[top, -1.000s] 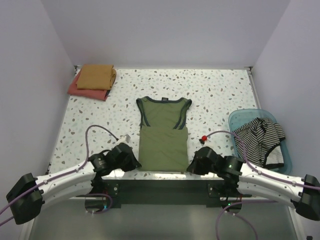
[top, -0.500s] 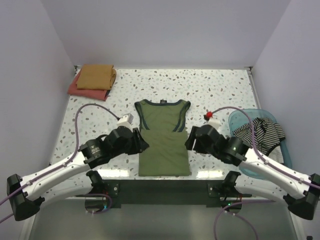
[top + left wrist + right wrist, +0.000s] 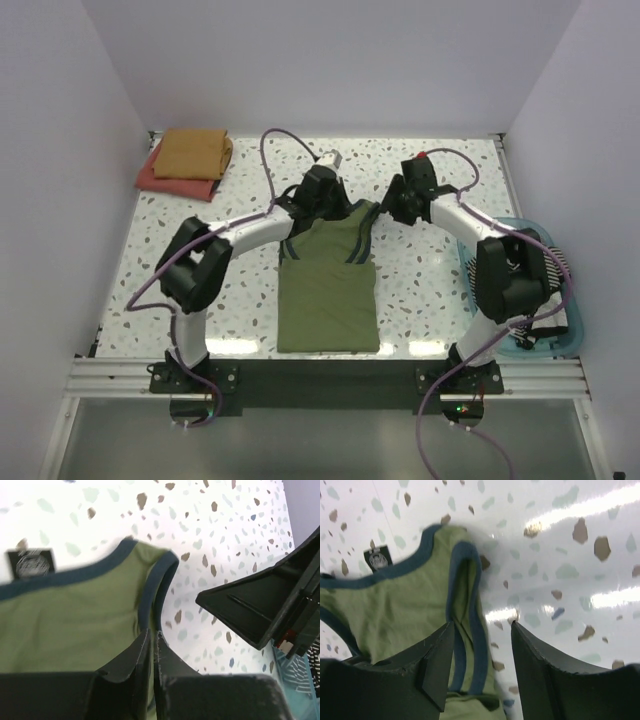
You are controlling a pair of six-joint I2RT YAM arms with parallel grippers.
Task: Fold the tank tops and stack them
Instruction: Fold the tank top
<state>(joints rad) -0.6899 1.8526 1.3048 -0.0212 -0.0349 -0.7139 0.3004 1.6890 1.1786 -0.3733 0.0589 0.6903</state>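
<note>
My left gripper (image 3: 152, 633) was closed to a slit over the olive tank top (image 3: 328, 290), which lay in the middle of the surface (image 3: 430, 200). My right gripper (image 3: 481, 629) stood open astride its strap (image 3: 465, 580). Uneven grips could skew the fold.

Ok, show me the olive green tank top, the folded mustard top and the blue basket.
olive green tank top (image 3: 328, 300), top external view, middle of its body.
mustard top (image 3: 192, 152), top external view, centre of the folded cloth.
blue basket (image 3: 522, 226), top external view, far rim.
</note>
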